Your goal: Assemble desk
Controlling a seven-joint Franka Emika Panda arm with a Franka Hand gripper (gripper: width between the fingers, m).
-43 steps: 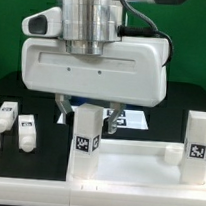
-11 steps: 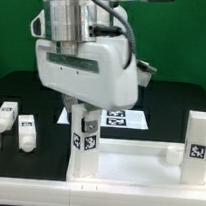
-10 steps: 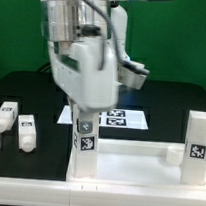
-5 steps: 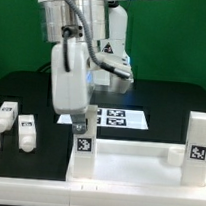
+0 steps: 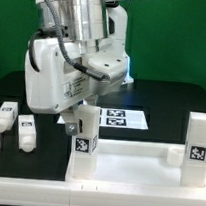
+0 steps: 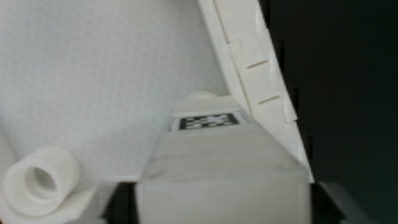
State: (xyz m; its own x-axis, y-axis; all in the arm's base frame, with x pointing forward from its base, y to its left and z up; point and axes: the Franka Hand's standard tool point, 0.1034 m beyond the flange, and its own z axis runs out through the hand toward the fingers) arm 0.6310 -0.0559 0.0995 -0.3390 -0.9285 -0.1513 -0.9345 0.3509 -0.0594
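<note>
While I watch remotely, the desk top (image 5: 135, 179), a smooth white plastic rimmed tray, lies nearest on the black table (image 5: 171, 101), long axis across the exterior view. Square tagged blocks stand upright on it: one leg (image 5: 84, 147) at the exterior view's left, its top clamped by the gripper (image 5: 79, 123), another leg (image 5: 197, 147) at the exterior view's right. Behind, the glossy white arm (image 5: 63, 73) leans tilted.

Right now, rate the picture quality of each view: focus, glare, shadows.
Exterior view: fairly sharp, the upright leg and its tag crisp, bright glare on the glossy robot arm, the black table swallowing shadows. Wrist view: soft and greyish, the tag blurred, no glare.
</note>
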